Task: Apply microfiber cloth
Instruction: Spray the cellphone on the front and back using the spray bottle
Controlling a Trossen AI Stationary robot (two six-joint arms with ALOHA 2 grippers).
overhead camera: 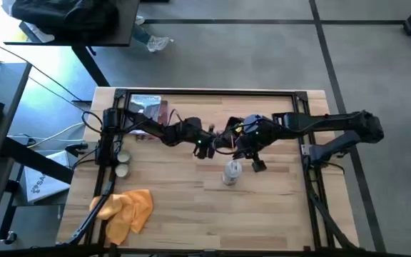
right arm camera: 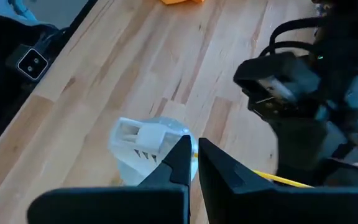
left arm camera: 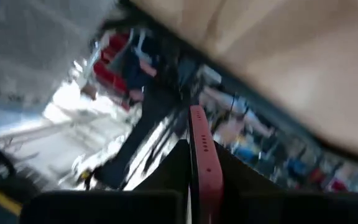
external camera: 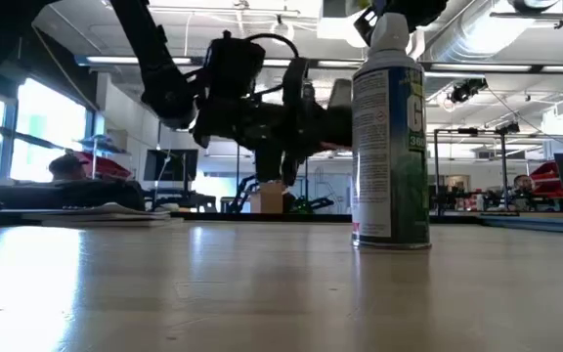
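The orange-yellow microfiber cloth (overhead camera: pixel 128 208) lies crumpled on the table's near left corner, far from both grippers; its edge shows in the right wrist view (right arm camera: pixel 179 2). My left gripper (overhead camera: pixel 204 148) hangs above the table's middle, shut on a thin flat thing with a red edge (left arm camera: pixel 199 134), seen edge-on. My right gripper (overhead camera: pixel 254 163) is shut just above a white-capped spray can (overhead camera: pixel 232 172) that stands upright on the table (external camera: pixel 391 137). My left gripper pinches the flat thing between its two fingers, one on each broad face. The thing's red edge (left arm camera: pixel 197 124) sticks out past the fingertips. It is lifted clear of the table. My right gripper (right arm camera: pixel 194 149) hovers by the can's white cap (right arm camera: pixel 143 138); whether it touches, I cannot tell.
A silvery packet (overhead camera: pixel 147 107) lies at the far left of the table, and two small round tins (overhead camera: pixel 122 164) sit near the left edge. Bare wood stretches across the near middle and right of the table (overhead camera: pixel 262 221).
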